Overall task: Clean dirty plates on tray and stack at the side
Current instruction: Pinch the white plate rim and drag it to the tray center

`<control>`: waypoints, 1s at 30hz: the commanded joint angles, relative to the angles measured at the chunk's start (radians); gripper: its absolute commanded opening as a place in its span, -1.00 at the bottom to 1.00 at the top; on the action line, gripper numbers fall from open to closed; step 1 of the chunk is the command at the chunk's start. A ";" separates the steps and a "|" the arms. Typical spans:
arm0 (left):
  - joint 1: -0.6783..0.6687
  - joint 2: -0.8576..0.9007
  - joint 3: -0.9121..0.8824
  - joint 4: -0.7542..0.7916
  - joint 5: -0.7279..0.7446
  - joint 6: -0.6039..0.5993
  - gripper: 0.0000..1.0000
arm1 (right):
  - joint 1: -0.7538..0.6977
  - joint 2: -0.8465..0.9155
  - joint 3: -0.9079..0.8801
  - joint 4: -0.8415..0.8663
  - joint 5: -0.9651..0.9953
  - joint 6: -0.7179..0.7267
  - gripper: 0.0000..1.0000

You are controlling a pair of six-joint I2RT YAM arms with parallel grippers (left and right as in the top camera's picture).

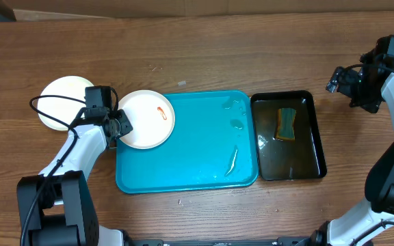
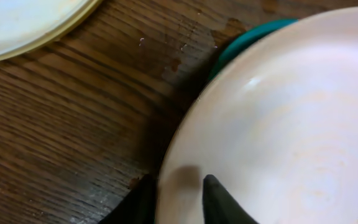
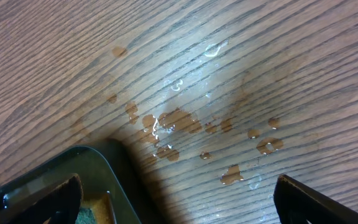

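A white plate [image 1: 146, 119] with a small red smear [image 1: 161, 113] lies over the far-left corner of the turquoise tray [image 1: 197, 164] and overhangs the table. My left gripper [image 1: 122, 126] is at its left rim. In the left wrist view the gripper [image 2: 179, 190] straddles the rim of the plate [image 2: 291, 124], one finger under the edge and one on top, closing on it. A pale yellow-green plate [image 1: 60, 102] rests on the table to the left of the tray. My right gripper [image 1: 340, 78] hovers wide open beyond the black tub, holding nothing.
A black tub [image 1: 317, 137] of water with a sponge [image 1: 287, 124] stands right of the tray. Water puddles lie on the tray [image 1: 234, 160]. The right wrist view shows water drops [image 3: 173, 121] on the wood beside the tub's corner [image 3: 98, 162].
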 commanded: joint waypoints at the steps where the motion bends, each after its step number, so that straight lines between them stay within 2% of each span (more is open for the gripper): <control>1: 0.003 0.008 -0.006 -0.009 0.076 0.021 -0.60 | -0.005 -0.024 0.014 0.003 0.005 0.000 1.00; 2: 0.003 0.008 -0.006 -0.016 0.102 0.021 -0.64 | -0.005 -0.024 0.014 0.003 0.004 0.000 1.00; 5: 0.003 0.008 -0.006 -0.051 0.184 0.030 -0.91 | -0.005 -0.024 0.014 0.003 0.005 0.000 1.00; 12: -0.001 0.008 -0.006 -0.141 0.296 0.047 -0.91 | -0.005 -0.024 0.014 0.003 0.005 0.000 1.00; 30: -0.137 0.007 -0.005 -0.169 0.292 0.054 -0.92 | -0.005 -0.024 0.014 0.003 0.005 0.000 1.00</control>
